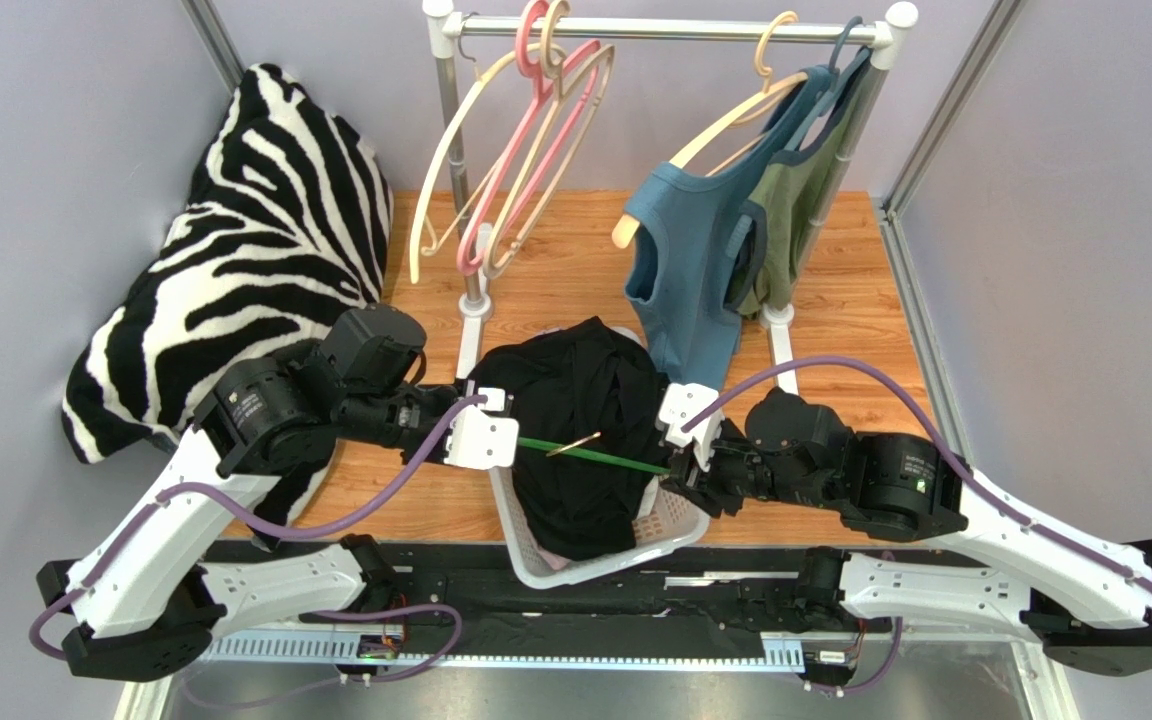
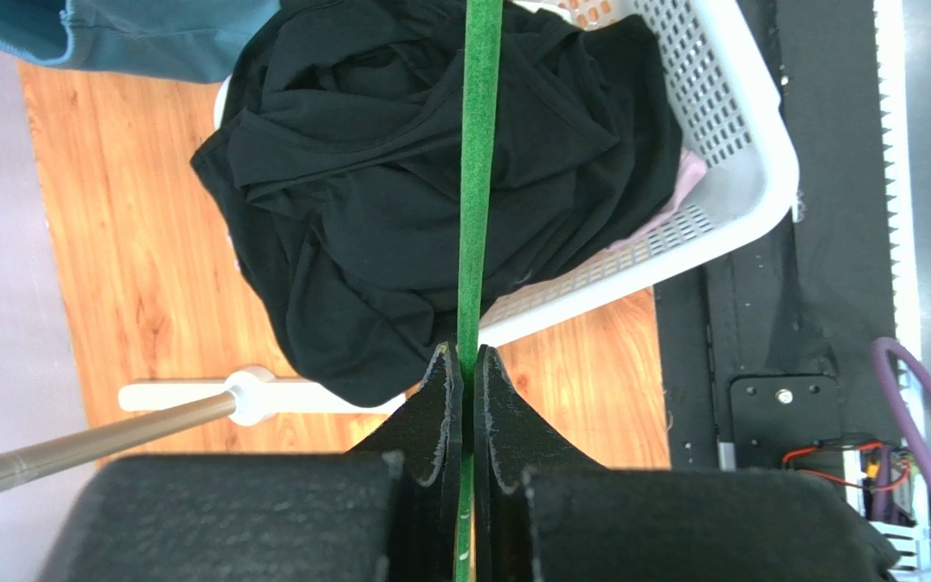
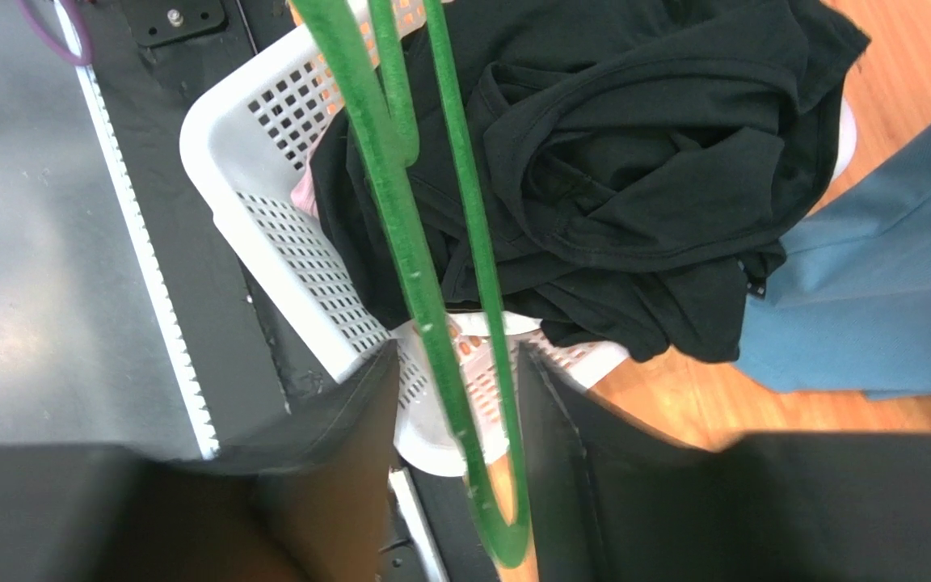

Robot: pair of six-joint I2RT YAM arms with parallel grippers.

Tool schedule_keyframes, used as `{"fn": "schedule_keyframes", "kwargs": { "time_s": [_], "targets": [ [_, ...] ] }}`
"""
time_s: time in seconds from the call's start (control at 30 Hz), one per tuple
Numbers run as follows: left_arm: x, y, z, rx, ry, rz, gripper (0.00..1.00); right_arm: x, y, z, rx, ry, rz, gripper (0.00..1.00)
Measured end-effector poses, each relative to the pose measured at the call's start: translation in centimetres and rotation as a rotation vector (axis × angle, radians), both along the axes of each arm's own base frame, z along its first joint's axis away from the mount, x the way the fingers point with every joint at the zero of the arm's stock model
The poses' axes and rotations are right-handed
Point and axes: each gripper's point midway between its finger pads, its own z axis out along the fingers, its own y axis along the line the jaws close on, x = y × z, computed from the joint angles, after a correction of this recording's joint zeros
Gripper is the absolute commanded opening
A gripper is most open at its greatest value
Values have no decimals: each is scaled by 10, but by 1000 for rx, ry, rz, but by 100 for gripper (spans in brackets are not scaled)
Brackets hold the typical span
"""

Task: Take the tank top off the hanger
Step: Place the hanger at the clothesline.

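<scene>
A black tank top (image 1: 575,413) lies bunched in a white basket (image 1: 675,525) at the table's near middle, free of the hanger. A thin green hanger (image 1: 597,455) spans level above it between my two grippers. My left gripper (image 1: 515,440) is shut on the hanger's left end; in the left wrist view the jaws (image 2: 467,358) pinch the green bar (image 2: 477,182) above the tank top (image 2: 361,182). My right gripper (image 1: 672,473) is open, and in the right wrist view its jaws (image 3: 452,388) stand apart around the hanger's looped end (image 3: 404,206).
A clothes rack (image 1: 672,27) at the back carries empty pink and cream hangers (image 1: 537,135), a blue tank top (image 1: 687,255) and an olive one (image 1: 793,210). A zebra-print cushion (image 1: 237,255) leans at the left. The rack's white foot (image 2: 191,394) lies beside the basket (image 2: 725,133).
</scene>
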Motion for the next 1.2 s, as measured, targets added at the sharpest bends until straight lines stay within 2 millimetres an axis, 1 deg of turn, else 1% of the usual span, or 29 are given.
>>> {"fn": "schedule_keyframes", "kwargs": {
  "time_s": [0.07,0.1,0.2,0.23,0.27,0.3,0.33,0.43,0.5,0.6,0.7,0.77,0.8,0.87,0.93,1.0,1.2],
  "targets": [
    [-3,1,0,-5,9,-4,0,-1,1,-1,-4,2,9,11],
    [-4,1,1,-7,12,-5,0,-2,1,-1,-2,10,9,0],
    [-3,2,2,-16,14,8,0,-7,3,-1,0,15,43,0],
    [-3,2,2,-19,17,11,6,-9,3,-1,2,16,54,0],
    [-3,2,2,-21,21,13,53,-10,3,-1,1,18,58,0],
    [-3,2,2,-22,23,15,83,-10,3,0,0,18,58,0],
    [-3,1,3,-26,25,18,99,-11,3,0,0,20,61,0],
    [-3,-2,7,-45,36,28,99,-10,2,3,6,23,51,0],
    [-3,-6,16,-70,42,29,99,-10,1,3,4,22,45,0],
    [-3,-17,47,-142,27,10,99,-10,0,1,-7,26,47,0],
    [-8,-27,89,-241,-16,-55,99,-9,1,-3,-28,29,46,0],
    [-13,-29,110,-289,-55,-98,99,-8,1,-7,-48,32,44,0],
    [-14,-30,119,-310,-81,-118,99,-8,0,-8,-56,33,44,0],
    [-15,-30,130,-327,-119,-141,99,-8,-1,-13,-80,29,41,0],
    [-15,-32,137,-342,-144,-149,99,-8,-1,-16,-108,19,44,0],
    [-14,-36,139,-345,-153,-151,99,-7,1,-21,-142,6,49,0],
    [-3,-64,135,-339,-136,-148,99,-9,9,-33,-216,-23,73,0]
  ]
}}
